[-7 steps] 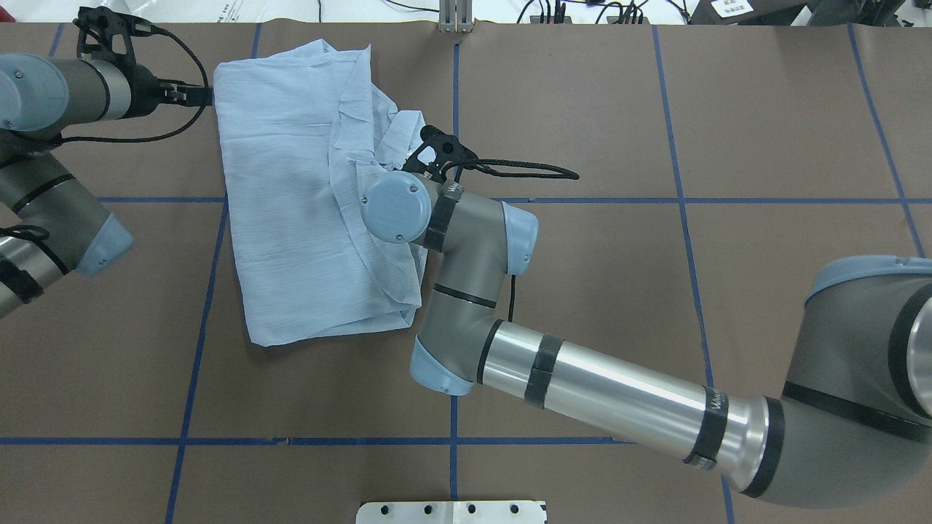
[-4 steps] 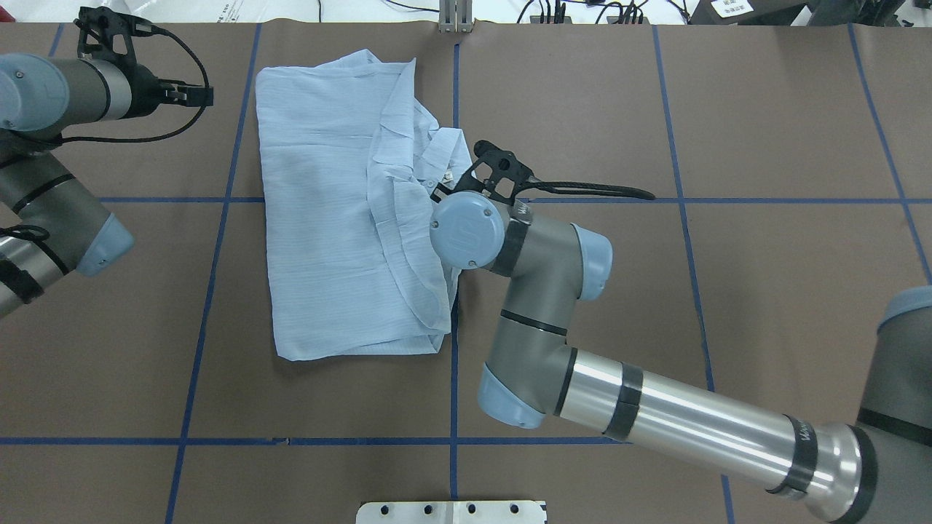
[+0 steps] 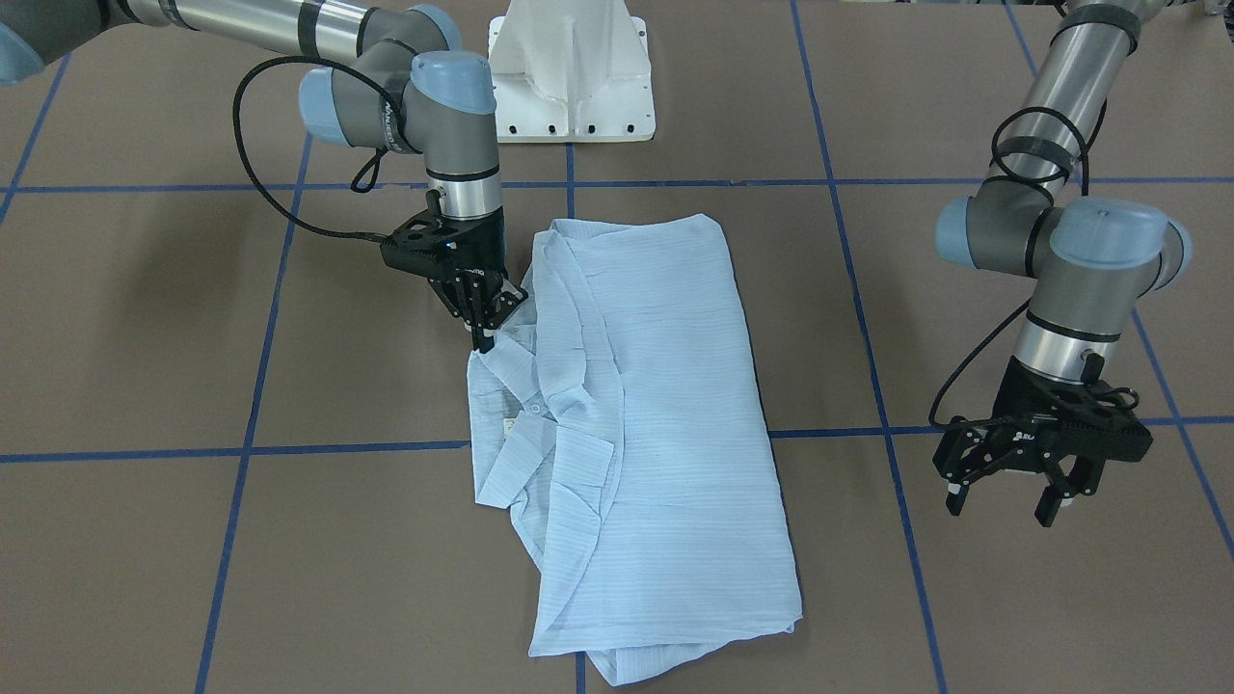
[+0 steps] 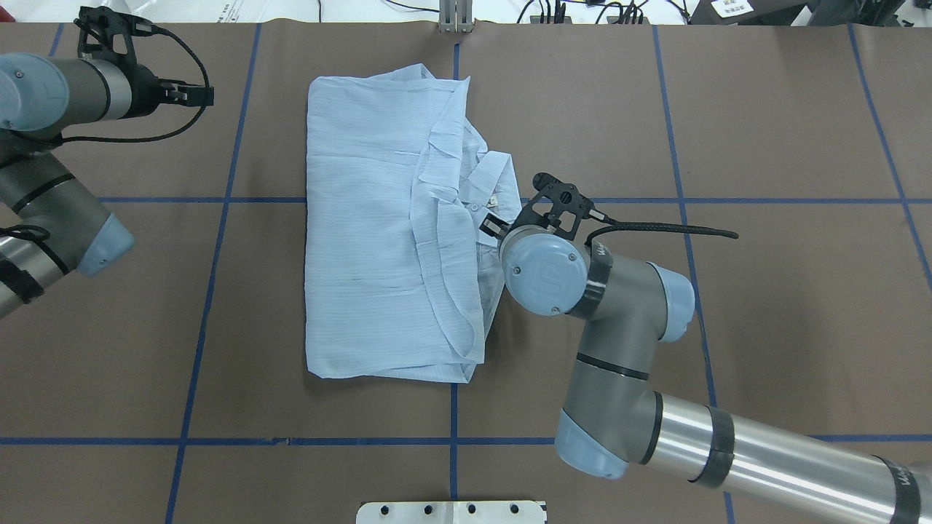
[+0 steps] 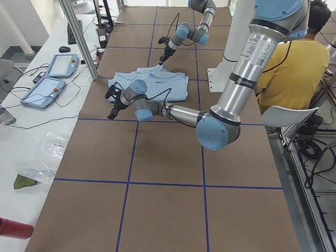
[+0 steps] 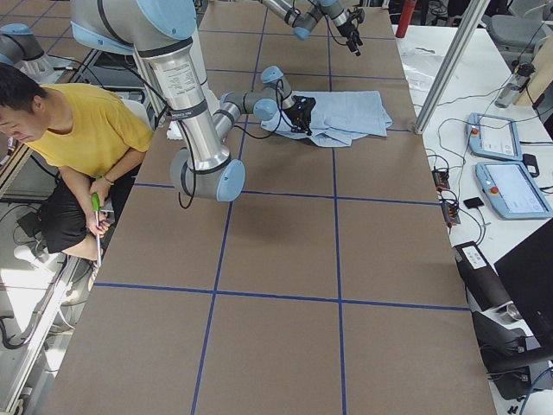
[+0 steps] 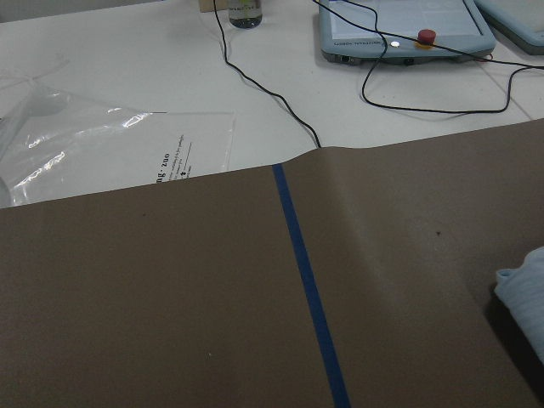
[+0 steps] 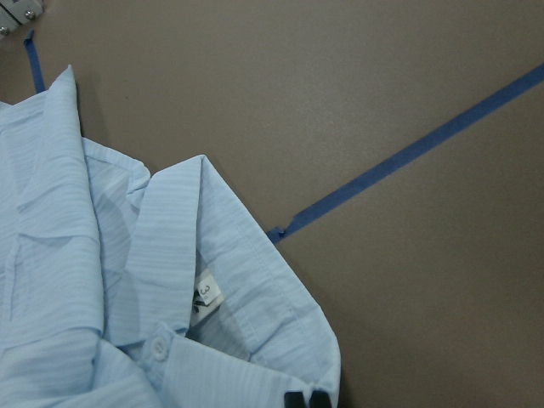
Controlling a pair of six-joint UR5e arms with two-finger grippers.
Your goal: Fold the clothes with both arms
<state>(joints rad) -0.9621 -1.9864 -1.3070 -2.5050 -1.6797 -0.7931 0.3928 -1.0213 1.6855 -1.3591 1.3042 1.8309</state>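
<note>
1. Broadly, you see the table (image 4: 764,145) covered in brown sheeting and crossed by blue tape lines (image 4: 218,291).
2. Right arm (image 4: 626,313): you find it reaching in to the shirt's collar side, with its wrist pointing down.
3. Left arm (image 4: 51,94): it stands on the shirt's opposite side, well apart from the cloth.
4. Shirt (image 4: 364,218): light blue and finely striped, it lies folded into a rough rectangle near the table's middle.
5. Left gripper (image 3: 1003,496): its jaws are spread wide and hold nothing, and it hangs over bare table.
6. Right gripper (image 3: 485,328): its fingers are pinched together on the shirt's edge just beside the collar (image 8: 212,255).
7. Size label (image 8: 206,295): you can see this white tag inside the collar.
8. Button (image 8: 157,344): small and white, it sits just beside the label.
</note>
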